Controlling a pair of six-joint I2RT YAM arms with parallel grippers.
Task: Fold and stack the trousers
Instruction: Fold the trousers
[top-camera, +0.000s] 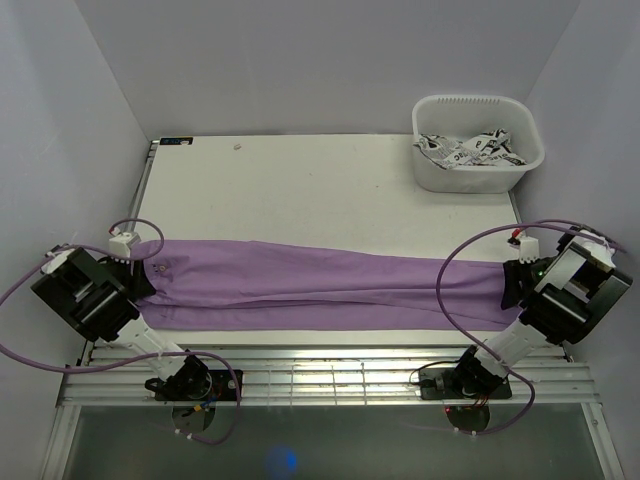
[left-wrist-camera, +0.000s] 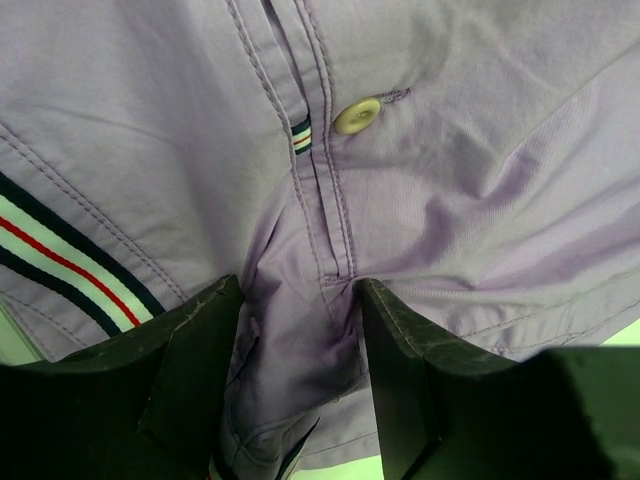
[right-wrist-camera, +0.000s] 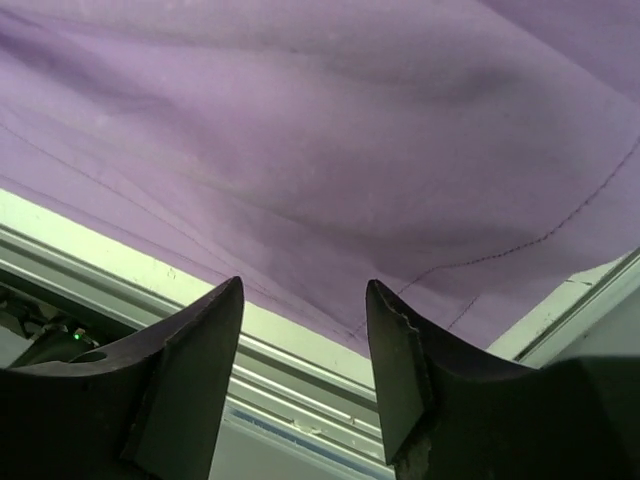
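The white table (top-camera: 320, 190) takes up most of the room between the pale walls. Across its near part the lilac trousers (top-camera: 320, 290) lie stretched out flat from left to right, waist at the left and leg ends at the right, with their near hem close to the table's near edge and the metal rails beyond it.

The left arm (top-camera: 90, 295) sits at the waist end and the right arm (top-camera: 565, 290) at the leg end, each with a purple cable looping over it. In the far right corner of the table, well apart from the trousers, stands a white plastic tub (top-camera: 470, 178) with a crumpled black-and-white printed cloth (top-camera: 470, 148) in it.

The left gripper (left-wrist-camera: 300, 285) has its fingers apart, low over the waist, with a puckered fold of the fly lying in the gap. The right gripper (right-wrist-camera: 303, 285) also stands with fingers apart at the near hem of the legs, the edge of the cloth between them and the table edge beyond.

A striped band (left-wrist-camera: 70, 260) of navy, white and red shows inside the waist, and beside the fly sits a small pale button (left-wrist-camera: 357, 115)
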